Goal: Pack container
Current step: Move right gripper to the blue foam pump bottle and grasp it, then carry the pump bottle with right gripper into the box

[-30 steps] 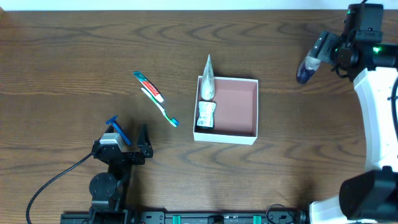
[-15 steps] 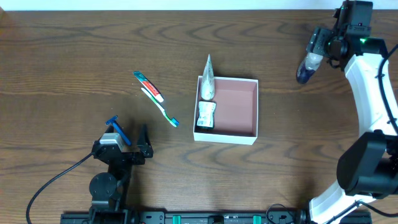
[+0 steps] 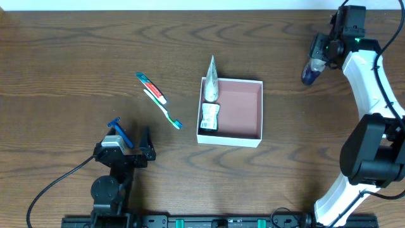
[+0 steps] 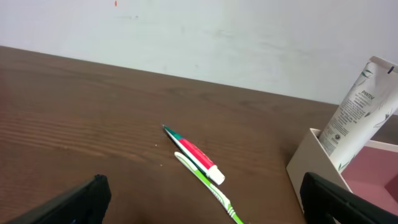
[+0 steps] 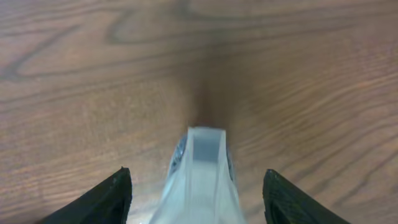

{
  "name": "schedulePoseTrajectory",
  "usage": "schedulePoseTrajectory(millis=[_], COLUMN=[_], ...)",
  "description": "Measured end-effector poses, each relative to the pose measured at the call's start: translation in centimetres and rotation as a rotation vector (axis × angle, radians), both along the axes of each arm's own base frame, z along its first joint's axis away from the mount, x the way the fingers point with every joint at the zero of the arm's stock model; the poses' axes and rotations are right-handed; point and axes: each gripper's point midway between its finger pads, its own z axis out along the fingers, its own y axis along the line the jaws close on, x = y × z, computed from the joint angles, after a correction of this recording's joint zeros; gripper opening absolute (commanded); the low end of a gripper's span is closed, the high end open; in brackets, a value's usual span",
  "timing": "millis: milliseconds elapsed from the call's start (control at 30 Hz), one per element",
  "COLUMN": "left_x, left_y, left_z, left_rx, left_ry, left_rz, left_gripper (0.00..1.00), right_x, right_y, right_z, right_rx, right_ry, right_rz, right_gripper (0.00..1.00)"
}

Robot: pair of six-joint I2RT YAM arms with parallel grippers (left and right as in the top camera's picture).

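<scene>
Grainy dark wood tabletop, square white-walled container with pinkish floor, left pincer spread wide — empty, right pincer parted astride a translucent tube, not touching.

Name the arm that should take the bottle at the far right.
Right. The right claw straddles the bottle, while the left claw sits open across the table, past the box.

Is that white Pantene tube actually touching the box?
Touching: the left wrist view shows the Pantene tube standing inside the container, resting against its wall.
</scene>
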Motion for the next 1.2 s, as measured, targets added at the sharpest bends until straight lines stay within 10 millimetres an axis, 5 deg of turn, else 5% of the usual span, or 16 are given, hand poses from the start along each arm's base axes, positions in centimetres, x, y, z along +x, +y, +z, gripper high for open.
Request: schedulePoseTrajectory(millis=[333,933,1067,1200], left_x=[0.0,0.0,0.0,0.0], left_y=[0.0,0.0,0.0,0.0], left_z=[0.0,0.0,0.0,0.0], left_rx=[0.0,0.0,0.0,0.0], left_ry=[0.0,0.0,0.0,0.0], left_rz=[0.0,0.0,0.0,0.0], left_gripper=[0.98,0.98,0.98,0.98], right_x=[0.7,-0.2,-0.6,-1.7], right_y=[0.3,1.7,2.4,2.9], right_z=[0.5,0.1,1.4,5.8], right_rx=[0.003,0.076,0.102,0.112], right_ry=[-0.034,0.012,0.003,-0.07], right_rz=[0.024,0.069,0.088,0.106], right_gripper=[0.4,0.23,0.23,0.23])
